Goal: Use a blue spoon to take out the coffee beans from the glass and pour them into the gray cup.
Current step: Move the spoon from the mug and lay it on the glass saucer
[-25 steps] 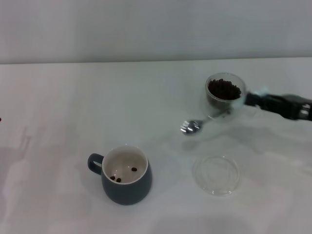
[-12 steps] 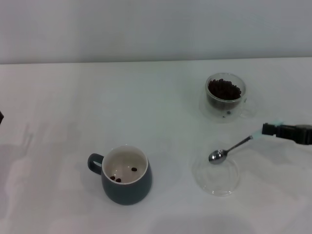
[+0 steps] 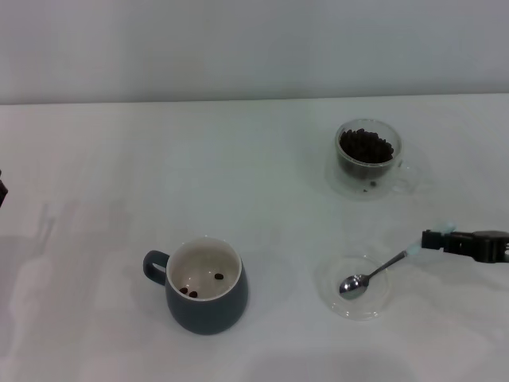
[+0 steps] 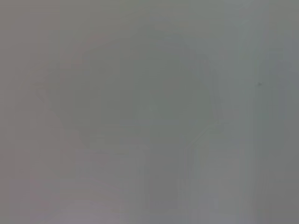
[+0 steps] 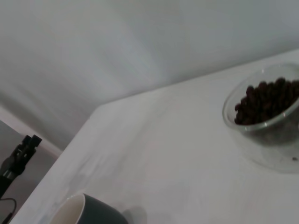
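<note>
The blue spoon (image 3: 374, 272) is held by its pale handle end in my right gripper (image 3: 429, 239) at the right edge. Its shiny bowl looks bare of beans and lies on or just over a flat clear saucer (image 3: 380, 301). The glass (image 3: 367, 155) stands behind it, upright, with a heap of coffee beans (image 3: 366, 145). The right wrist view shows the glass (image 5: 268, 140) and the beans (image 5: 264, 100) too. The gray cup (image 3: 205, 288) stands at the front left with a few beans inside; its rim also shows in the right wrist view (image 5: 88, 212). My left gripper (image 3: 1, 193) barely shows at the left edge.
The white table (image 3: 159, 175) runs back to a pale wall. The left wrist view shows only a plain grey surface. A dark arm part (image 5: 18, 156) shows beyond the table's left edge in the right wrist view.
My right gripper has carried the spoon from beside the glass toward the front. The spoon's bowl has come down onto or just above the clear saucer.
</note>
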`<state>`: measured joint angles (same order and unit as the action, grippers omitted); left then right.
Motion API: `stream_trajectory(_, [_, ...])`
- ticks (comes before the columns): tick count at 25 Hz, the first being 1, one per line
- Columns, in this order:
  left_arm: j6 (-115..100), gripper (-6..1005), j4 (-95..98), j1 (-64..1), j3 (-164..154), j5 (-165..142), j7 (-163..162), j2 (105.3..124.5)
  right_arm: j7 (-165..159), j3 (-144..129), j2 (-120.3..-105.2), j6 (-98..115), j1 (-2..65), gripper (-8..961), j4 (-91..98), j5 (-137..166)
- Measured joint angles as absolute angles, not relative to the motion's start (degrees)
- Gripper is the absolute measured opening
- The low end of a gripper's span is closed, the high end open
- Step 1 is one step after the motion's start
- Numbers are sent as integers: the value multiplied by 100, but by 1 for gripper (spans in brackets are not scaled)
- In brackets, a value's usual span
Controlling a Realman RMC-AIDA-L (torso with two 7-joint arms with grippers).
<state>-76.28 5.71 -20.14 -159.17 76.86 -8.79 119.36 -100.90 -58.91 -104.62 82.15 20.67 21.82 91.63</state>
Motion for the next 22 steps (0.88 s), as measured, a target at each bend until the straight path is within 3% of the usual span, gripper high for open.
stream_trajectory(8, [-7628,774,571,-2030,-15918,7666,-879,11927,-10252,-5902,-10614,8069,2153,137,2085,9330])
stream_trajectory(22, [-7629,774,571,-1958,-15919,7691,-879,11935,-10246,-5915,-10661,7865,2153,182,2119,9335])
